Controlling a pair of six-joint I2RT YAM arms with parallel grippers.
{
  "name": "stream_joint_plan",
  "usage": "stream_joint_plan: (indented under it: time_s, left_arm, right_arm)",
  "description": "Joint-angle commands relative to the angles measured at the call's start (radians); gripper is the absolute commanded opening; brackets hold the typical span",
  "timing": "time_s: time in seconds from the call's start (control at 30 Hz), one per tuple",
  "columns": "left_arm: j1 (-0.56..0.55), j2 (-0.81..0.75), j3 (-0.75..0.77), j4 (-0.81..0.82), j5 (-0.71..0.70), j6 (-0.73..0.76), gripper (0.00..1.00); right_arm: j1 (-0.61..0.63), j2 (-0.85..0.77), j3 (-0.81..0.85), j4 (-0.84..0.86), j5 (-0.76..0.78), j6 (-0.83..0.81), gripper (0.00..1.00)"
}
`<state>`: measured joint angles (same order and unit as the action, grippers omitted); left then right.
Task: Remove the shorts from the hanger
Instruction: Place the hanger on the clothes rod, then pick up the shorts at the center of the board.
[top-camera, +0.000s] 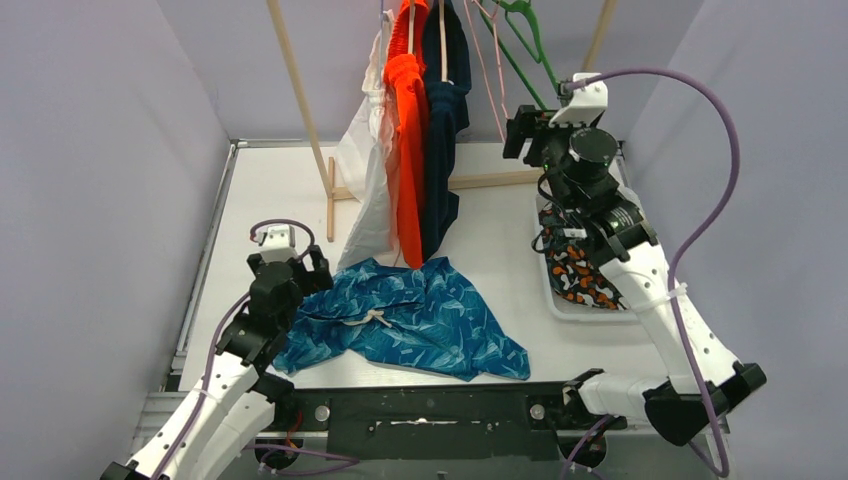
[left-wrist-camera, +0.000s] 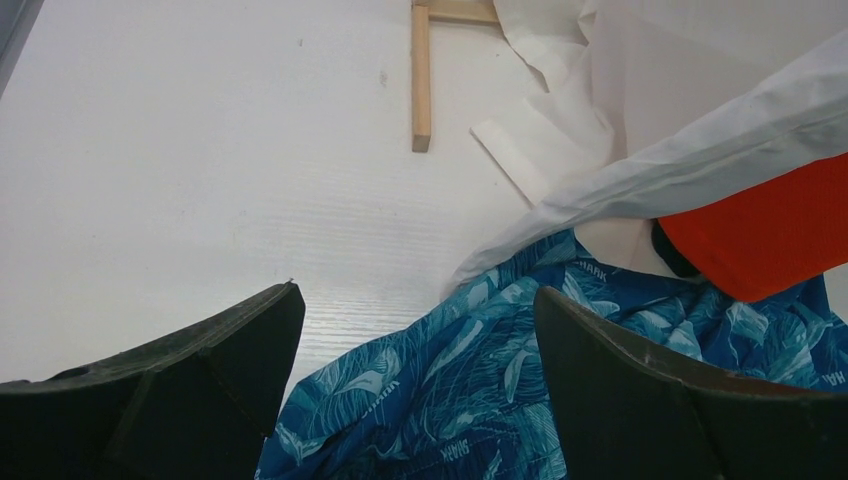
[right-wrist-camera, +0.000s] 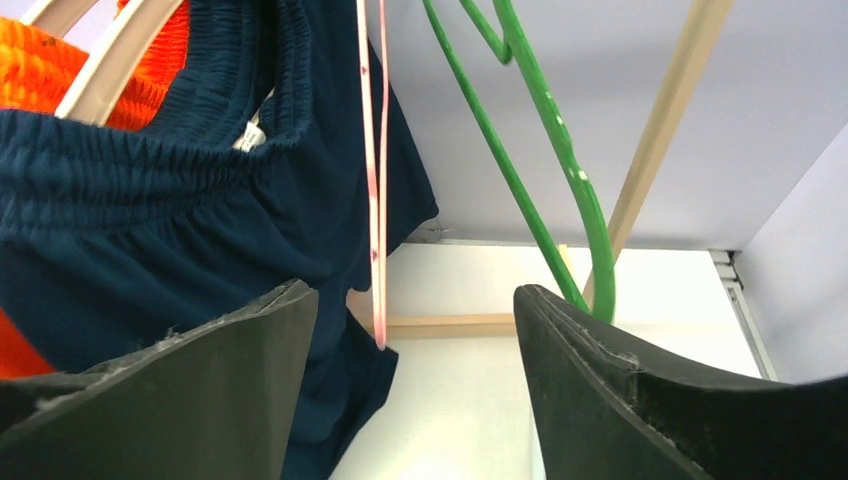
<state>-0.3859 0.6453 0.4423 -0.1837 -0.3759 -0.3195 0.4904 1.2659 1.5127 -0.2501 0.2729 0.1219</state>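
White shorts (top-camera: 365, 170), orange shorts (top-camera: 408, 150) and navy shorts (top-camera: 445, 150) hang on hangers from the rack. Blue leaf-patterned shorts (top-camera: 400, 320) lie flat on the table, and camouflage shorts (top-camera: 580, 270) lie in a tray. My left gripper (top-camera: 318, 272) is open low over the left edge of the blue shorts (left-wrist-camera: 480, 380), holding nothing. My right gripper (top-camera: 515, 135) is raised and open just right of the navy shorts (right-wrist-camera: 150, 200). A bare pink hanger (right-wrist-camera: 378, 200) hangs ahead between its fingers, and a bare green hanger (right-wrist-camera: 540, 130) is beside its right finger.
The white tray (top-camera: 548, 290) stands at the right under my right arm. The rack's wooden base bar (top-camera: 490, 180) and foot (left-wrist-camera: 421, 80) rest on the table, with slanted poles (top-camera: 295, 90) rising from it. Grey walls close in on both sides.
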Motion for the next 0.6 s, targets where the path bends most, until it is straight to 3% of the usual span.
stream_joint_plan:
  time_s: [0.0, 0.17, 0.43, 0.5, 0.57]
  left_arm:
    - [0.01, 0.005, 0.066, 0.027, -0.001, -0.034, 0.85]
    - [0.017, 0.014, 0.076, 0.017, -0.011, -0.047, 0.85]
    - [0.031, 0.007, 0.081, -0.001, -0.054, -0.054, 0.85]
    - [0.034, 0.007, 0.083, -0.007, -0.068, -0.059, 0.85]
    - [0.039, 0.007, 0.086, -0.02, -0.095, -0.074, 0.85]
  right_arm:
    - [-0.006, -0.153, -0.114, 0.024, 0.015, 0.077, 0.75]
    - [-0.007, -0.309, -0.298, 0.119, -0.201, 0.092, 0.79]
    - [0.023, -0.348, -0.435, 0.187, -0.886, -0.098, 0.83]
    - [0.089, -0.324, -0.472, 0.166, -0.957, -0.207, 0.82]
    - [0.176, -0.294, -0.49, 0.119, -0.934, -0.367, 0.84]
